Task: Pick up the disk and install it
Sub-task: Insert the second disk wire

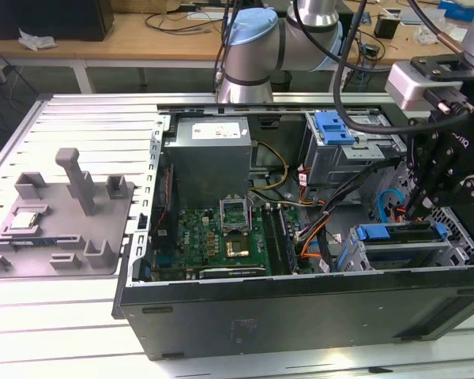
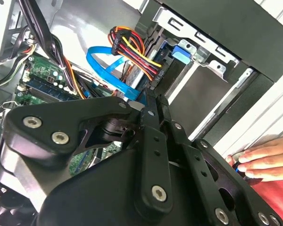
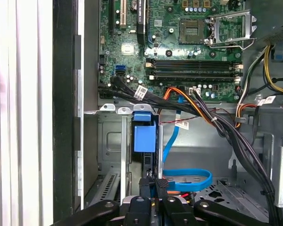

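Exterior view: an open computer case [image 1: 300, 316] lies on a table of pale metal slats [image 1: 79, 118], and everything else is placed from that case. On the slats beside the case, toward the exterior view's left, sits a grey fixture tray [image 1: 63, 217]. Behind the case a wooden bench [image 1: 166, 31] carries cables and small clutter. The arm's gripper [image 1: 419, 207] reaches down into the case's drive bay, its narrow fingers [image 3: 153, 186] drawn close together on a cable plug by the blue-framed disk [image 3: 145, 136]. A green motherboard [image 1: 221, 237] covers the case floor. Just outside the case wall, a person's hand [image 2: 262, 157] rests in the second wrist view.
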Motion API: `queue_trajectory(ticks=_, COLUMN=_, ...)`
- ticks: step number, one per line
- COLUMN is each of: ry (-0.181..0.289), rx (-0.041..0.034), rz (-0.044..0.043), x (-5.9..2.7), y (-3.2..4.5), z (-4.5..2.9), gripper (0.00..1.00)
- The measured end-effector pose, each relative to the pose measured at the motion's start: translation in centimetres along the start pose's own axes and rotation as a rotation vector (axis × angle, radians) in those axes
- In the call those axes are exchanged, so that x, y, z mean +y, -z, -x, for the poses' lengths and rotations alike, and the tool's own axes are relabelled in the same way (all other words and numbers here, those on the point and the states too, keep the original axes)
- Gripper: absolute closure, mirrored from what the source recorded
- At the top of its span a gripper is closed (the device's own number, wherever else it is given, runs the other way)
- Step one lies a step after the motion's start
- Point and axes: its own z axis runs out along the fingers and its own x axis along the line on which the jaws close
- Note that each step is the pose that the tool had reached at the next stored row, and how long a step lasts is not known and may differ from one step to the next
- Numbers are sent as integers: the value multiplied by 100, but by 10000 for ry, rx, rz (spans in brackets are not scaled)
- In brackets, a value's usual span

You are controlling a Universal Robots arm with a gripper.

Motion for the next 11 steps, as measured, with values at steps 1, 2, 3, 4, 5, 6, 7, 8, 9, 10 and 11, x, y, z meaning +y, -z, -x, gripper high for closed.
queue_trajectory(ticks=1, ry=0, rx=-10, rz=0, x=0, y=-2, z=-4, gripper=84)
queue_trajectory(ticks=2, ry=0, rx=-9, rz=0, x=0, y=-3, z=-4, gripper=84)
queue_trajectory(ticks=3, ry=0, rx=-8, rz=-1, x=0, y=-3, z=-4, gripper=84)
queue_trajectory(ticks=4, ry=0, rx=-8, rz=0, x=0, y=-3, z=-5, gripper=84)
queue_trajectory(ticks=5, ry=0, rx=-9, rz=0, x=0, y=-4, z=-4, gripper=84)
queue_trajectory(ticks=6, ry=8, rx=-20, rz=0, x=0, y=-6, z=-4, gripper=84)
queue_trajectory(ticks=7, ry=11, rx=-32, rz=-1, x=0, y=-7, z=-4, gripper=84)
queue_trajectory(ticks=8, ry=15, rx=-40, rz=-1, x=0, y=-6, z=-4, gripper=84)
queue_trajectory(ticks=9, ry=18, rx=-61, rz=-2, x=0, y=-7, z=-5, gripper=84)
queue_trajectory(ticks=10, ry=27, rx=-117, rz=-3, x=0, y=-8, z=-4, gripper=84)
queue_trajectory(ticks=11, ry=33, rx=-190, rz=-4, x=0, y=-10, z=-4, gripper=84)
